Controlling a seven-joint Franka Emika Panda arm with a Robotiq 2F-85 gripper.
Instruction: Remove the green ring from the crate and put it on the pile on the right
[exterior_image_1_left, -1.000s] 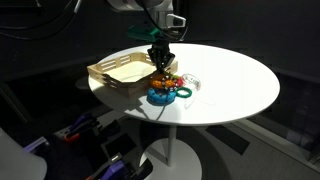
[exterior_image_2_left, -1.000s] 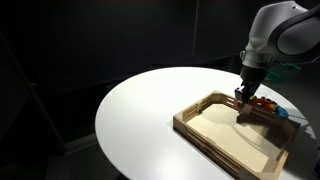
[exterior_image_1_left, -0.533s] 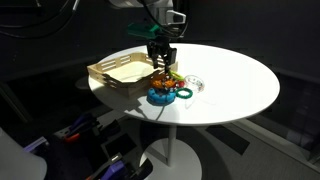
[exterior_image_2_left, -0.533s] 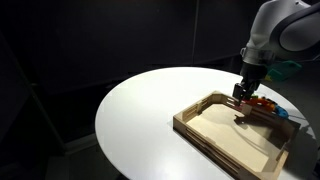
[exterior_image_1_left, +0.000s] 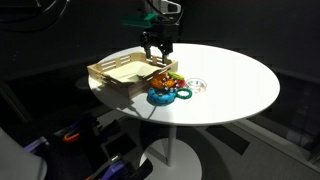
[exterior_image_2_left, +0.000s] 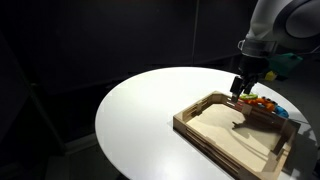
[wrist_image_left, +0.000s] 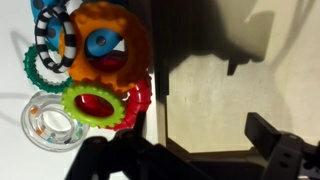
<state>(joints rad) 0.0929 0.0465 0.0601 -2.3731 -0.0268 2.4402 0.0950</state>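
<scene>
Green ring (wrist_image_left: 72, 102) lies on top of toy pile (exterior_image_1_left: 168, 88), just right of crate (exterior_image_1_left: 118, 68), outside it. Gripper (exterior_image_1_left: 157, 52) hangs above pile, fingers spread, nothing held.

In the wrist view, open room is offered from 1 to 5 o'clock of centre, where the crate floor (wrist_image_left: 230, 100) lies bare. It is bounded by the crate wall (wrist_image_left: 158, 105), which runs from 12 to 6 o'clock. Beyond that wall, from 8 to 11 o'clock, passage is blocked by the pile (wrist_image_left: 105, 45), with the green ring (wrist_image_left: 95, 103) just beside the wall. In an exterior view, bare table (exterior_image_1_left: 240, 85) is left at 3 o'clock of the pile.
</scene>
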